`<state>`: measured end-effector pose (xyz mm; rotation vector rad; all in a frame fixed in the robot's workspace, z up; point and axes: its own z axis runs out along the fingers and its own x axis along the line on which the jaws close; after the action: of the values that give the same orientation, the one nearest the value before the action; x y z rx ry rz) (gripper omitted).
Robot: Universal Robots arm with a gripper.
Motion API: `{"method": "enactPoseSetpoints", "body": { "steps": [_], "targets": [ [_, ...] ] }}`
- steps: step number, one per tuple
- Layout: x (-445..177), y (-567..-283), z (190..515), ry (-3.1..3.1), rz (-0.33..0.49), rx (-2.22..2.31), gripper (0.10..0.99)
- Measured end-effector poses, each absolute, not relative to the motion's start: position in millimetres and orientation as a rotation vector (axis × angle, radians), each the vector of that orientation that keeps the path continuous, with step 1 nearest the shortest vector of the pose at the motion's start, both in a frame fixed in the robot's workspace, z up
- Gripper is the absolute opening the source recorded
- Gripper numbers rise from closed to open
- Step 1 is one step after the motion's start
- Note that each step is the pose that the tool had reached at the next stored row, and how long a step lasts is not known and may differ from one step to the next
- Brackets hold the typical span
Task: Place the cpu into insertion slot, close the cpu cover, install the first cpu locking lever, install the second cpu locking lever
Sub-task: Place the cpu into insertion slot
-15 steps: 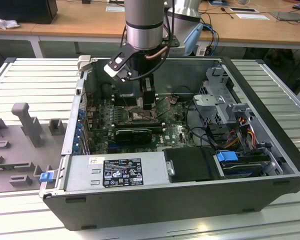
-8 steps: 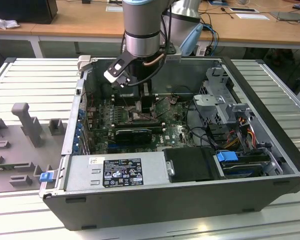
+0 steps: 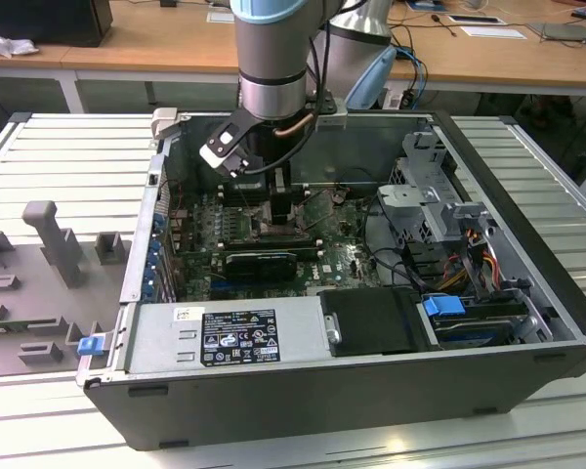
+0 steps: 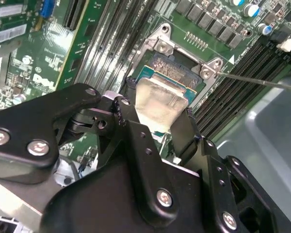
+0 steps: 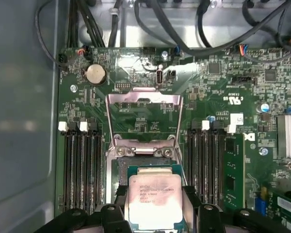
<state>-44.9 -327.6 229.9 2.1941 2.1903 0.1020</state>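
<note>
the cpu (image 5: pixel 154 204), silver top up, is pinched by two opposite edges between the black fingers (image 5: pixel 191 196) of the gripper (image 5: pixel 154 194), which hangs low over the insertion slot (image 5: pixel 143 162). the chip covers most of the slot; whether it touches the contacts cannot be told. past the slot, on the side away from the gripper, the cpu cover (image 5: pixel 144 99) stands open. a thin locking lever (image 4: pixel 257 80) juts free beside the slot. memory slots (image 5: pixel 80 165) flank the slot on the green board (image 5: pixel 208 97), inside the open computer case (image 3: pixel 273 401), where the arm (image 3: pixel 273 59) reaches down.
</note>
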Motion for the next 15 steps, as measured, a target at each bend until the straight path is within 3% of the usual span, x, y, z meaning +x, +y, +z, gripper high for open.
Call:
{"method": "enactPoseSetpoints", "body": {
  "steps": [15],
  "targets": [
    [-44, -319, 205, 2.17, 0.09, 2.224, 0.529]
  ]
}}
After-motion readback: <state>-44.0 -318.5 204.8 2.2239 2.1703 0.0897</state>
